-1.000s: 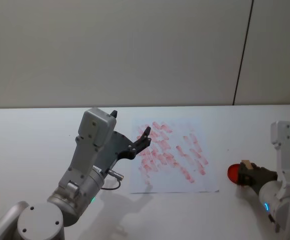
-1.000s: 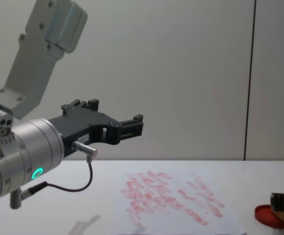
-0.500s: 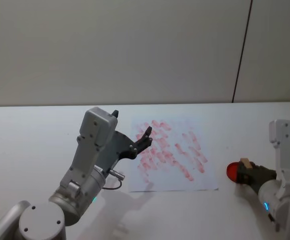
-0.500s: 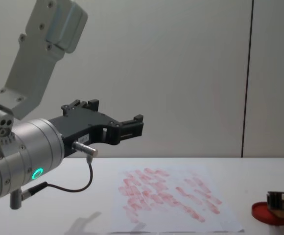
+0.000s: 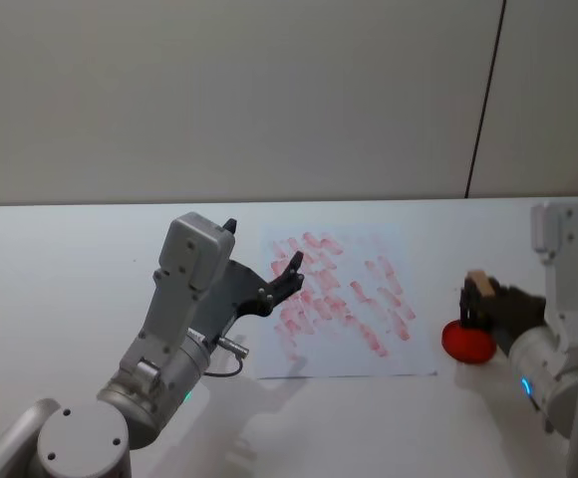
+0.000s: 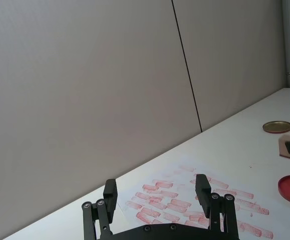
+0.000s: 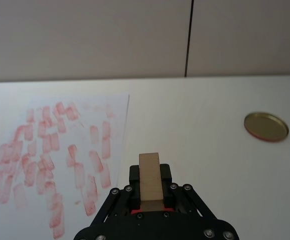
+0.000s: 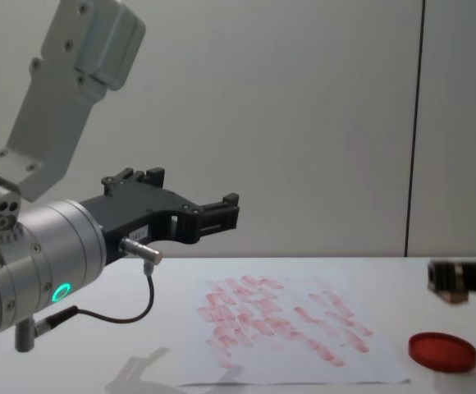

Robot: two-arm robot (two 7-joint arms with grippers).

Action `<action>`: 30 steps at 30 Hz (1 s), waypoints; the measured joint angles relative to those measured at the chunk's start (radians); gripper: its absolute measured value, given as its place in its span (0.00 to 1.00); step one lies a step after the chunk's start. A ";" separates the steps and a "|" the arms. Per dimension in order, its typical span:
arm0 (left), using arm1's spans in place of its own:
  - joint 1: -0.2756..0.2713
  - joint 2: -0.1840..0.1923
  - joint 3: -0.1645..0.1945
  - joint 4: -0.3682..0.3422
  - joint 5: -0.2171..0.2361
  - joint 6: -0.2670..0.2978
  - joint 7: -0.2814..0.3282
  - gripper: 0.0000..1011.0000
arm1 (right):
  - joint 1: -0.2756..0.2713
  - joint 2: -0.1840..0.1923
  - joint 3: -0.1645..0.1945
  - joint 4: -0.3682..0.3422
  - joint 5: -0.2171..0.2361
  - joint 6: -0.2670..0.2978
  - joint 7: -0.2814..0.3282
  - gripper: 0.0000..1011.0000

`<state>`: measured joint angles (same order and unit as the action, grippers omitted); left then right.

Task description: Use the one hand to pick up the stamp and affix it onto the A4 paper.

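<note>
Stamp [image 5: 480, 283] is now hanging in the air over the pad [image 5: 468, 342], pinched upright between the fingers of the right gripper [image 5: 476, 299]. Half a second ago the gripper was sitting low on the red disc and covering part of it. Now the pad is showing whole and round on the table [image 5: 70, 259], and the chest view is giving clear space between it and the block. The right wrist view is showing the tan block [image 7: 149, 182] clamped on both sides, with its top sticking out past the fingers.

Reading: the stamp appears to be picked up and, since it was resting on the pad, probably inked. The task is passing from pick-up to carry.

Paper [image 5: 344, 299] is lying flat just left of the pad, already crowded with red marks. A barer strip is showing along its right and near edges, the side closest to the gripper. The move left is therefore looking short, followed by a press straight down.

Left gripper [image 5: 291, 271] is idling in the air over the paper's left edge, fingers spread and holding nothing.
</note>
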<state>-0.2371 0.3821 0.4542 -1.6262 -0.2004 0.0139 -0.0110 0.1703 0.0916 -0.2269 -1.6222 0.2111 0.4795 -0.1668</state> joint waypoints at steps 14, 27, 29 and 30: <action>0.000 0.000 0.000 0.000 0.000 0.000 0.000 0.98 | 0.011 -0.021 -0.044 -0.079 -0.101 -0.044 0.103 0.22; 0.000 0.000 0.000 0.000 0.000 0.000 0.000 0.98 | 0.040 -0.063 -0.078 -0.007 -0.109 -0.003 0.189 0.22; 0.000 0.000 0.000 0.000 0.000 0.000 0.000 0.98 | 0.047 -0.071 -0.082 0.017 -0.108 0.008 0.200 0.22; 0.000 0.000 0.000 0.000 0.000 0.000 0.000 0.98 | 0.047 -0.071 -0.082 0.017 -0.108 0.008 0.200 0.22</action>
<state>-0.2372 0.3821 0.4542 -1.6262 -0.2004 0.0139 -0.0109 0.2172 0.0210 -0.3091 -1.6051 0.1034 0.4873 0.0336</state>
